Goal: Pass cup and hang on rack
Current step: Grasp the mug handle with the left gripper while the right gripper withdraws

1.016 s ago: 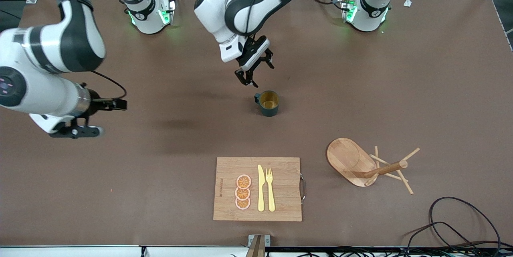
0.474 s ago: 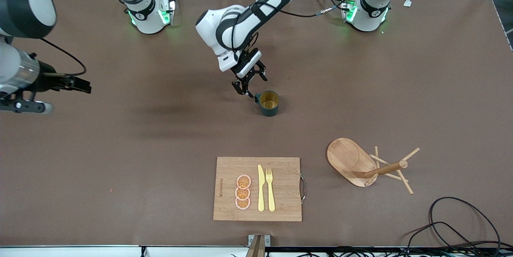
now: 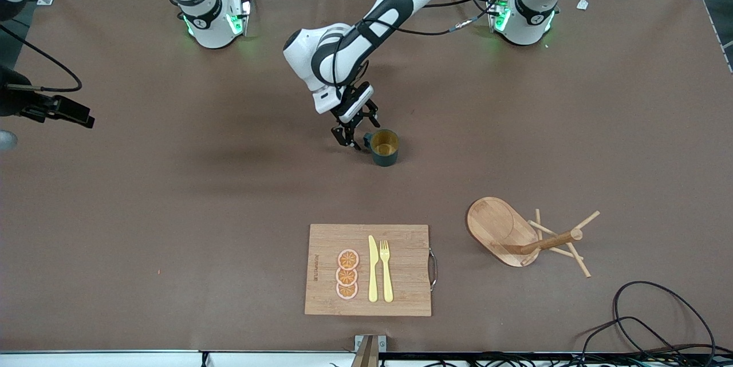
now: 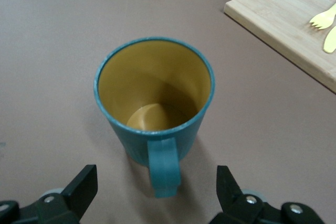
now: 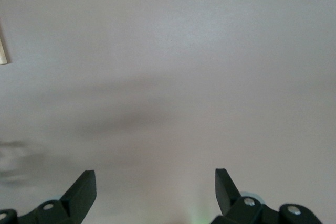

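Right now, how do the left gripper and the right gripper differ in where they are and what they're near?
The left gripper sits low beside the cup, its open fingers either side of the cup's handle; the right gripper is up over bare table at the right arm's end, with nothing between its fingers. The left gripper looks set to grasp, while the right arm is still drawing back. Both are open and hold nothing.

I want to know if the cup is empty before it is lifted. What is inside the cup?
Nothing shows inside the cup: only its yellowish wall and bare bottom. The near rim covers much of the bottom.
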You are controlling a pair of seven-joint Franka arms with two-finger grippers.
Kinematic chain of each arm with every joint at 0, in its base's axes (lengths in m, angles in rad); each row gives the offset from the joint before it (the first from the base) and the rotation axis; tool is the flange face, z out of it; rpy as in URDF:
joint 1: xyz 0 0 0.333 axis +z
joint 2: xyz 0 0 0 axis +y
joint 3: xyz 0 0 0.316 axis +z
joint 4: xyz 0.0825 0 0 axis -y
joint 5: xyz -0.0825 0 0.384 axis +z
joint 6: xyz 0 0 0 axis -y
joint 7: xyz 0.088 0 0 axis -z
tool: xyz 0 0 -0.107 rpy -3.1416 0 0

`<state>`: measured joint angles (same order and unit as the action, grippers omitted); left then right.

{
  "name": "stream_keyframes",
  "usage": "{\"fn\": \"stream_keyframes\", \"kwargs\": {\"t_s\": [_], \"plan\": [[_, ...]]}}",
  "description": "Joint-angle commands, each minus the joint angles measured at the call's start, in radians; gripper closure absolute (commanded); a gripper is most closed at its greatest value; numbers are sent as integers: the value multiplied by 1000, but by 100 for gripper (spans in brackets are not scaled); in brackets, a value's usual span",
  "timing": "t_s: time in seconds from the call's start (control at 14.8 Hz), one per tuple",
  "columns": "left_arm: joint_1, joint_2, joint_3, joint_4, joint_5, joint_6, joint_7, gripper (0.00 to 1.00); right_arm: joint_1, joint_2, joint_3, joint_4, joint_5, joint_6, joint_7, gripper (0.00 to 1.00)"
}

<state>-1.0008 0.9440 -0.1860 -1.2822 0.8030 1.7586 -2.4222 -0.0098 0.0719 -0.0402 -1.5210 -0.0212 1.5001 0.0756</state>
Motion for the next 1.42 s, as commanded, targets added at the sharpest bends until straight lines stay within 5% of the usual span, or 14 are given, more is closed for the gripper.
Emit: {"fn": "stream_keyframes", "kwargs": {"t_s": [0.0,0.47,0.95,1.22,1.35], "plan": [[-16,38,16,29,22,13,-29,0,-15,19,17,45,4,-26,0,0],[-16,62,17,26,47,33,-61,14,19,-7,25,35,6,-107,9,0],[-16,62,25,24,50,35,-34,96,2,-130,17,-39,47,-123,4,0],[5,1,14,26,33,33,52,100,7,-170,17,-56,50,-121,4,0],[66,-60,-7,29,-78,36,98,100,4,-173,14,-56,64,-121,4,0]]}}
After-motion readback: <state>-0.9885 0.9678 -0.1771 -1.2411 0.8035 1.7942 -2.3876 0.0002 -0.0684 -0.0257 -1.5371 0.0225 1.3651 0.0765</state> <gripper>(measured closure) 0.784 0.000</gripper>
